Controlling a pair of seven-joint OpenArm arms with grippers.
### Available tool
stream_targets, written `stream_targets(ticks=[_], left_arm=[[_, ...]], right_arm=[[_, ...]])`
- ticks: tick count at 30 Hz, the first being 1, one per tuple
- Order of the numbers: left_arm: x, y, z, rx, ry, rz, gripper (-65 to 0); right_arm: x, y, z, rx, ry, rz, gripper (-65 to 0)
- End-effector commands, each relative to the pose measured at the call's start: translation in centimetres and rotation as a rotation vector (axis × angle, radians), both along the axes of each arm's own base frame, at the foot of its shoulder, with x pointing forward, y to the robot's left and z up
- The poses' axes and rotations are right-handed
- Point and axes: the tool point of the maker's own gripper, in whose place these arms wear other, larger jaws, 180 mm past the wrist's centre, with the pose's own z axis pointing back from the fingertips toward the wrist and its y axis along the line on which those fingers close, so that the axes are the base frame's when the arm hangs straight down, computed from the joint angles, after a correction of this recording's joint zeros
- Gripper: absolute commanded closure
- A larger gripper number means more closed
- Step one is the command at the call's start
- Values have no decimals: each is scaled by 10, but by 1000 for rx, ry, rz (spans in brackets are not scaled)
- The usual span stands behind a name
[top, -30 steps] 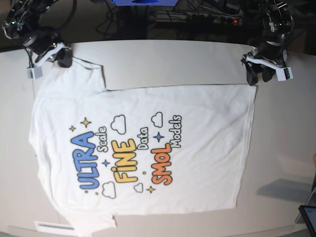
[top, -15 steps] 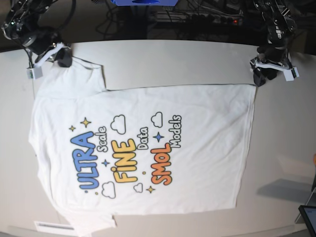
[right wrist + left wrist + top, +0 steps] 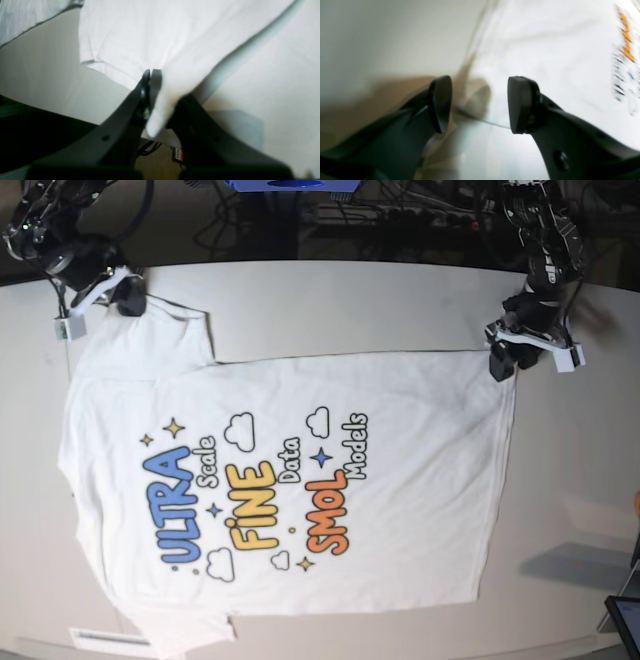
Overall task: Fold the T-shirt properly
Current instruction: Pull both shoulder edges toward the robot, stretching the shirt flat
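Observation:
The white T-shirt (image 3: pixel 300 480) lies flat on the table (image 3: pixel 350 300), print up, neck end to the left and hem to the right. My left gripper (image 3: pixel 503 367) hovers at the hem's far corner. In the left wrist view it (image 3: pixel 480 105) is open, its fingers (image 3: pixel 441 103) either side of the hem corner of the T-shirt (image 3: pixel 545 50). My right gripper (image 3: pixel 130 298) is at the far sleeve. In the right wrist view it (image 3: pixel 160 100) is shut on a pinched fold of the T-shirt (image 3: pixel 140 37).
Cables and equipment (image 3: pixel 400 220) run behind the table's far edge. A dark tablet-like device (image 3: pixel 625 620) sits at the bottom right. A white label strip (image 3: pixel 110 640) lies at the near left edge.
My left gripper has swung out to the right and then come back down toward the hem's far corner. The right gripper and the shirt have not moved.

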Motion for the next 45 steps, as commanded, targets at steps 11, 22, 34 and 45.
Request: stream_targets(ticks=[11, 22, 34, 45], left_arm=[[-3, -4, -4, -7, 26, -9, -348], [-5, -7, -16, -24, 54, -13, 0], [-4, -2, 25, 79, -9, -77, 0], [-7, -18, 63, 141, -76, -142, 0]], right_arm=[[-21, -6, -13, -50, 114, 32, -6], [-17, 15, -15, -28, 110, 97, -6], [5, -5, 30, -169, -34, 121, -6], [15, -12, 48, -234, -83, 147, -6]])
